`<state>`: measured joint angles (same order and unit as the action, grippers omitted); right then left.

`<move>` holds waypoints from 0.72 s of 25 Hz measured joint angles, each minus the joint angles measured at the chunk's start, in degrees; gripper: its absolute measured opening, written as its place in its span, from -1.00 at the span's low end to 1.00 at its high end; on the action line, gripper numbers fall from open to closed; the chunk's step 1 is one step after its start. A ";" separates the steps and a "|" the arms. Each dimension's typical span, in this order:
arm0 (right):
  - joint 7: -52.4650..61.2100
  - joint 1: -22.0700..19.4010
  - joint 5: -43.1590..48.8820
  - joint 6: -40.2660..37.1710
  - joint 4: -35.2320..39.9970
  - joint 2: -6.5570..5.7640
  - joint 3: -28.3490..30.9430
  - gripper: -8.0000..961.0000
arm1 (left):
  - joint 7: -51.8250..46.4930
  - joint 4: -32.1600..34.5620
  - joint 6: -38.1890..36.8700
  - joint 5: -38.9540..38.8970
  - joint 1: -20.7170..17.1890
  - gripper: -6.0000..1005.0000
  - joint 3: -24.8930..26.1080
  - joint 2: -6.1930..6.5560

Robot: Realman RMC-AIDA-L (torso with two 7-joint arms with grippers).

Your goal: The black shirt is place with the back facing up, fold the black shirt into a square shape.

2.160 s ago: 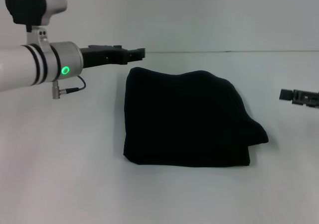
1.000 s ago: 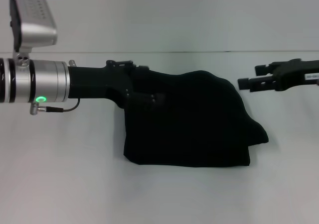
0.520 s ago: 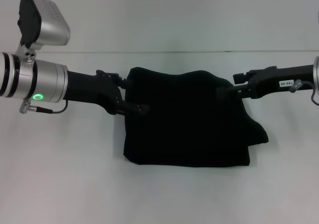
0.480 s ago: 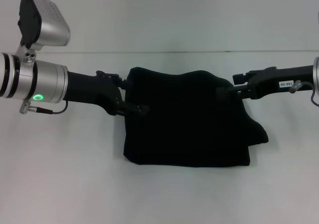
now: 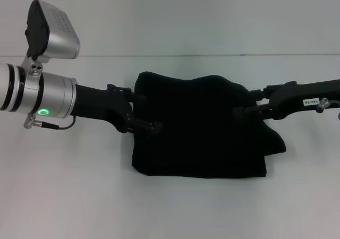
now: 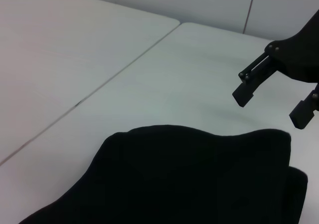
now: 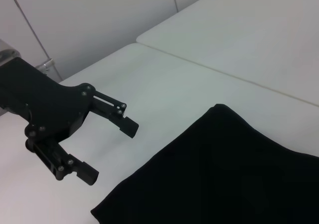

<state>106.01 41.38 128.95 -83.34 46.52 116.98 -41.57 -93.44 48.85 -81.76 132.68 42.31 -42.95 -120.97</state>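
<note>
Black shirt (image 5: 199,127) lies folded between open left end effector (image 5: 142,111) and right end effector (image 5: 249,103)

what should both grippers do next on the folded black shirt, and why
Probably lower both and close on the fabric edges. The large matte-black fabric shirt lies folded to a rough rectangle on the white table. The left gripper sits open at its left edge, the right gripper open at its right edge, neither pinching cloth yet, so a grasp seems needed before another fold.
</note>
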 joint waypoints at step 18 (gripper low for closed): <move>-1.46 -0.96 -0.10 -0.88 0.20 -0.63 0.21 0.87 | 0.63 -0.16 0.45 -1.90 -0.22 0.78 -0.60 -1.08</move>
<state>104.54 40.42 128.84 -84.23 46.72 116.35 -41.36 -92.81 48.69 -81.32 130.78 42.10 -43.55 -122.05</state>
